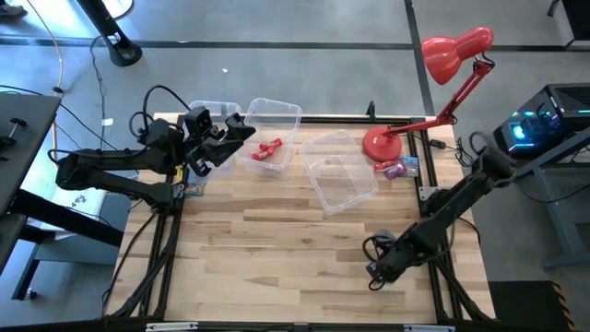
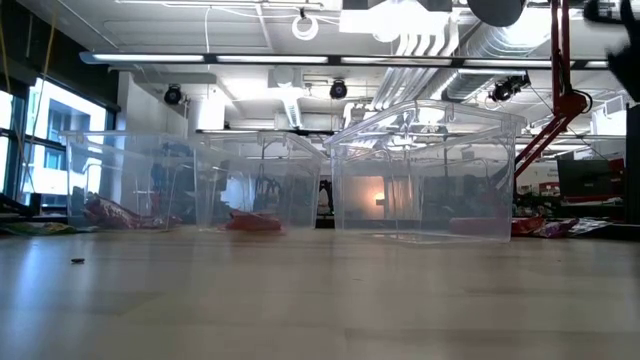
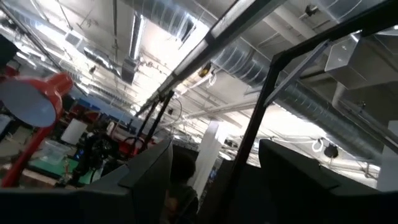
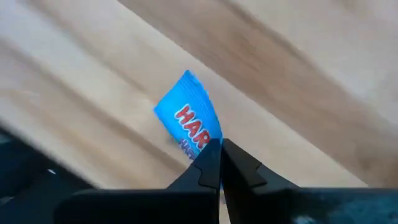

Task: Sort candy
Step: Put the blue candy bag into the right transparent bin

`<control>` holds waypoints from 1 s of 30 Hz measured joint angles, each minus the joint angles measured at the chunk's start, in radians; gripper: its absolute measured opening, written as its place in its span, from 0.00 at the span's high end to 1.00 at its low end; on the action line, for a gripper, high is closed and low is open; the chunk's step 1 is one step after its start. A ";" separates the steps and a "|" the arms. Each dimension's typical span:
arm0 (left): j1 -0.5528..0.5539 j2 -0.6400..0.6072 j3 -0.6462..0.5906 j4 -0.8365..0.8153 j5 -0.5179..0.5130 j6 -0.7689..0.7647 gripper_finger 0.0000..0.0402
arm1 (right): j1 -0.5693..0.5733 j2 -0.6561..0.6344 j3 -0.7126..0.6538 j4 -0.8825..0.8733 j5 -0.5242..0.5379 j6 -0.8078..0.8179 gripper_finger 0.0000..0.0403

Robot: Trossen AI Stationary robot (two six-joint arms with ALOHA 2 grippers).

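Fingers of my right gripper [image 4: 220,163] are pinched shut on the edge of a blue candy packet [image 4: 189,124] with red letters, which is held above the wooden table [image 1: 277,249] near the front right corner. My left gripper [image 1: 205,148] hangs at the back left with its fingers spread wide, holding nothing, just beside a clear bin [image 1: 273,124] with red candies [image 1: 268,150] inside. More candy, a pink and blue heap [image 1: 398,168], sits by the base of the red lamp [image 1: 380,143], next to another clear bin [image 1: 341,177]
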 joint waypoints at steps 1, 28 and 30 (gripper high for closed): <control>0.006 -0.004 0.000 0.004 -0.002 0.000 0.42 | -0.008 -0.023 0.027 -0.027 0.043 -0.024 1.00; 0.008 -0.074 0.001 -0.086 -0.008 -0.001 0.42 | -0.781 -0.123 0.327 -0.038 0.392 -0.996 1.00; 0.008 -0.075 0.001 -0.095 -0.009 0.009 0.42 | -0.820 -0.119 0.286 -0.038 0.328 -1.000 1.00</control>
